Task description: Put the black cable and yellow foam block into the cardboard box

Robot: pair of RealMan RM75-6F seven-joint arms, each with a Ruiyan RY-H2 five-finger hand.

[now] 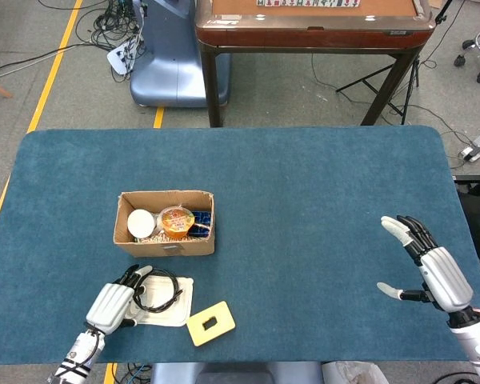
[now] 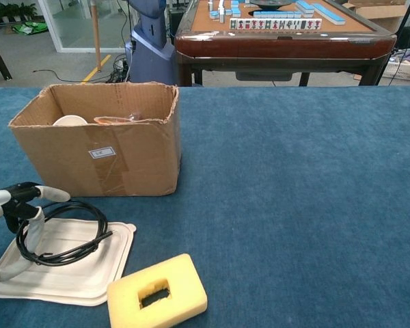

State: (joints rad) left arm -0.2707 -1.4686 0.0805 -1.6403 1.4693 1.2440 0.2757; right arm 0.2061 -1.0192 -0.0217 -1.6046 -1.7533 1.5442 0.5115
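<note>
The black cable point(image 1: 157, 290) is a coiled loop over a white tray point(image 1: 174, 312), and my left hand point(image 1: 112, 302) grips its left side between thumb and fingers. In the chest view the cable point(image 2: 65, 234) hangs from the left hand point(image 2: 17, 205), slightly raised, its right end just above the tray point(image 2: 89, 281). The yellow foam block point(image 1: 210, 322) lies flat near the table's front edge, right of the tray; the chest view shows the slot in the block point(image 2: 157, 292). The open cardboard box point(image 1: 165, 242) stands just behind. My right hand point(image 1: 430, 268) hovers open far right.
The box point(image 2: 102, 160) holds a white cup, an orange-lidded bowl and a blue packet. Beyond the blue table point(image 1: 304, 200) stand a brown mahjong table point(image 1: 312, 32) and a blue-grey machine base. The table's front edge is close to the tray and foam block.
</note>
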